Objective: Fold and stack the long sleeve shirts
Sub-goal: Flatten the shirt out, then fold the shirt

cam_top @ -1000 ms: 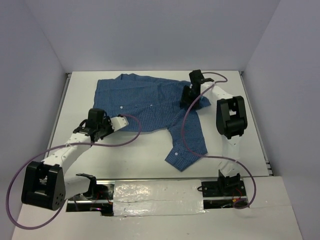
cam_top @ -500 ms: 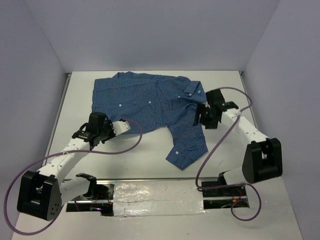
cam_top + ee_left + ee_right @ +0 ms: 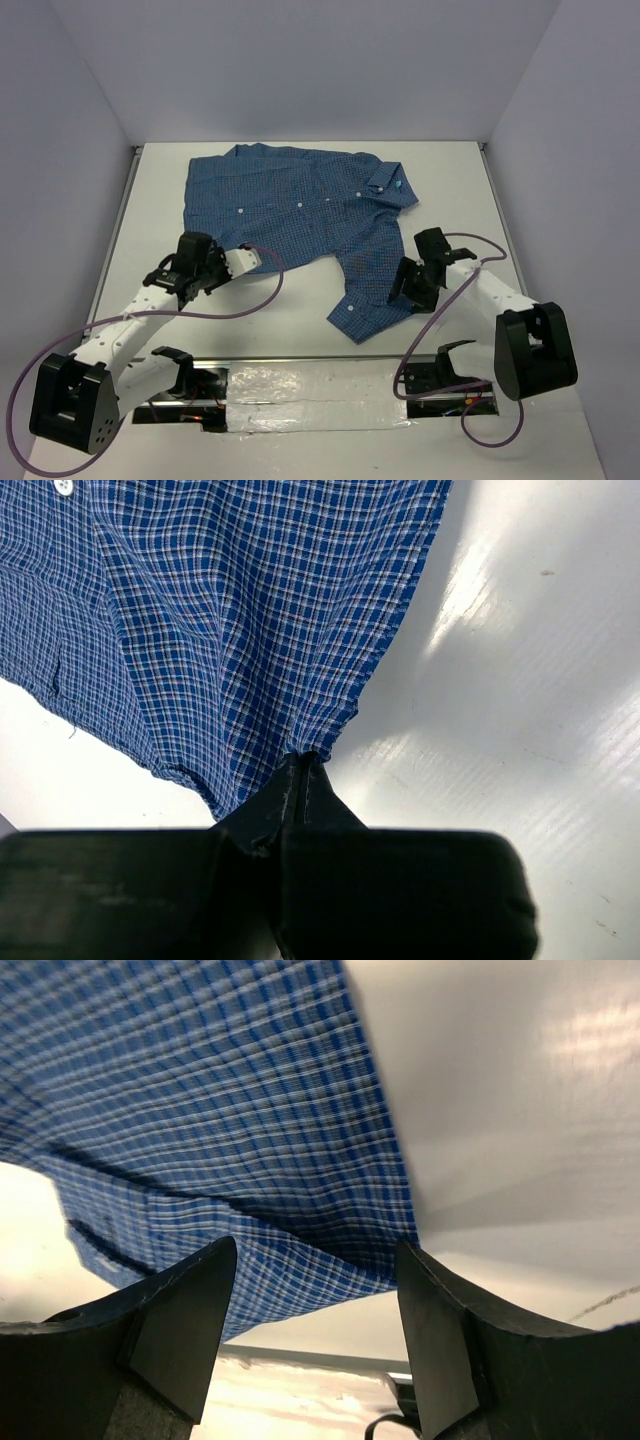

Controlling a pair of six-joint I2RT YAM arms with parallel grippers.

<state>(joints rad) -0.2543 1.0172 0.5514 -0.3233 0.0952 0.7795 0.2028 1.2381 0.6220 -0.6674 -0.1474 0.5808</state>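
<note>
The long sleeve shirt point(image 3: 300, 205), blue and finely checked, lies spread across the back of the white table point(image 3: 460, 180). Its collar is at the right and one sleeve runs toward me to a cuff point(image 3: 360, 318). My left gripper point(image 3: 240, 260) is shut on the shirt's near hem corner. In the left wrist view the fingertips point(image 3: 303, 770) pinch the cloth point(image 3: 250, 630), which fans away from them. My right gripper point(image 3: 400, 288) is open at the right edge of the sleeve, just above the cuff. The right wrist view shows its gripper point(image 3: 315, 1290) empty, with sleeve cloth point(image 3: 220, 1110) just beyond its fingers.
Purple cables loop from both arms over the table's near part. A shiny taped strip point(image 3: 310, 385) runs along the near edge between the arm bases. Grey walls close in the table on three sides, with a rail along the right edge point(image 3: 522, 270).
My right gripper left the collar, opened a little wider and swung toward me to the sleeve near the cuff. The collar now lies flat. My left gripper drew the hem slightly nearer.
</note>
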